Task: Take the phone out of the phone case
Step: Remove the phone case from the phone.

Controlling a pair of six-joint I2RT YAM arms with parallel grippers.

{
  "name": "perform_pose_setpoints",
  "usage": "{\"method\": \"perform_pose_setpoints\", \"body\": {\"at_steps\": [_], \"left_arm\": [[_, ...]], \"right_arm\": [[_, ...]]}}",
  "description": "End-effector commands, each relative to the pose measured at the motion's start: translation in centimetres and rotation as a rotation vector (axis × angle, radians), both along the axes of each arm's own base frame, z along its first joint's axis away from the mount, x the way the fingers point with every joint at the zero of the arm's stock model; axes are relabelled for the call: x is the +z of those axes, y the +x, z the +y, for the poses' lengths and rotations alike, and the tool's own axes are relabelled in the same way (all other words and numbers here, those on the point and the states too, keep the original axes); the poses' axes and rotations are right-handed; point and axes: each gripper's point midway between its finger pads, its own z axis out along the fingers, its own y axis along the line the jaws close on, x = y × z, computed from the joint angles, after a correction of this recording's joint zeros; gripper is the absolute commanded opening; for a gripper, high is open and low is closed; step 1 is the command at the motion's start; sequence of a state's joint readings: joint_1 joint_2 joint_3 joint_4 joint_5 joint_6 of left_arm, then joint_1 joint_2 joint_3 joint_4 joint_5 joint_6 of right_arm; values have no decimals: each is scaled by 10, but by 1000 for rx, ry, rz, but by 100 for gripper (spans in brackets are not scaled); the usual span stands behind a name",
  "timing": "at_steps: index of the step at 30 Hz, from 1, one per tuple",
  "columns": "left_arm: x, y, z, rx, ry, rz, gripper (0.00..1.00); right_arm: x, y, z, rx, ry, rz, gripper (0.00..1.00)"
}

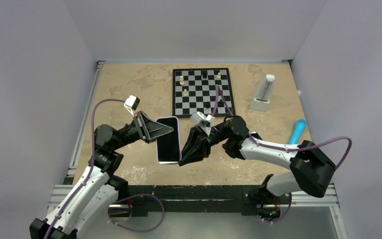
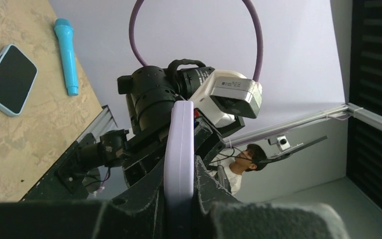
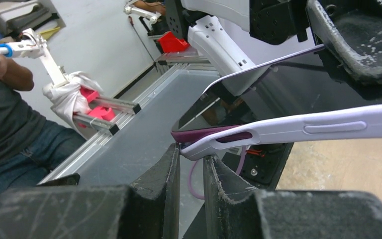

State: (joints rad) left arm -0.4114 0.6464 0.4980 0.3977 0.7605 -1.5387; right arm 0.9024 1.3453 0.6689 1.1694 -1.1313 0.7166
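Note:
A phone point(image 1: 168, 139) in a lavender case is held above the table between both arms, screen up. My left gripper point(image 1: 165, 130) is shut on its left long edge; in the left wrist view the case edge point(image 2: 179, 144) stands clamped between my fingers point(image 2: 179, 174). My right gripper point(image 1: 183, 160) is at the phone's near right corner. In the right wrist view its nearly closed fingers point(image 3: 191, 152) pinch the corner of the case point(image 3: 328, 127). There the phone's magenta edge point(image 3: 204, 133) has risen out of the case.
A chessboard point(image 1: 202, 92) with a few pieces lies at the back. A white metronome point(image 1: 263, 93) is to its right. A blue toy microphone point(image 1: 297, 131) lies on the right. A second phone in a light blue case point(image 2: 9, 79) lies on the table.

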Motion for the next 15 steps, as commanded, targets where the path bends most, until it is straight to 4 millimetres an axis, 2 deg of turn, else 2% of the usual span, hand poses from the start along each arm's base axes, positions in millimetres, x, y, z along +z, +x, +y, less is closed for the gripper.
{"method": "perform_pose_setpoints", "body": {"at_steps": [1,4,6,9,10,13,15], "left_arm": [[30,0,8,41,-131,44,0],[34,-4,10,47,-132,29,0],[35,-5,13,67,-134,17,0],[40,-4,19,120,-145,-20,0],[41,-1,22,153,-153,-32,0],[43,10,35,279,-183,-74,0],[43,21,46,372,-229,-87,0]], "right_arm": [[49,30,26,-136,216,-131,0],[52,44,35,-199,217,-94,0],[52,61,41,-294,202,-41,0],[36,120,40,-664,80,104,0],[30,129,36,-741,49,121,0],[13,139,19,-900,-40,176,0],[10,135,12,-912,-67,209,0]]}}
